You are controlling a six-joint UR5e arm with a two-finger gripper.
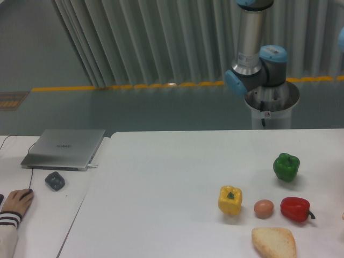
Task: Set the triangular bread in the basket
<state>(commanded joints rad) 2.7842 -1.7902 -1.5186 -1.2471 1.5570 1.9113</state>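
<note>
The triangular bread (pixel 274 242) lies flat at the front right of the white table (pixel 161 183), partly cut by the lower frame edge. It is golden-tan with paler edges. The basket is out of view. Only the arm's base and lower joints (pixel 257 70) show behind the table at the back right. The gripper is out of the frame.
A yellow bell pepper (pixel 230 200), a small brown egg (pixel 263 208) and a red bell pepper (pixel 295 209) stand in a row just behind the bread. A green bell pepper (pixel 286 166) sits farther back. A closed laptop (pixel 64 149), a grey mouse (pixel 55 180) and a person's hand (pixel 16 203) are on the left table.
</note>
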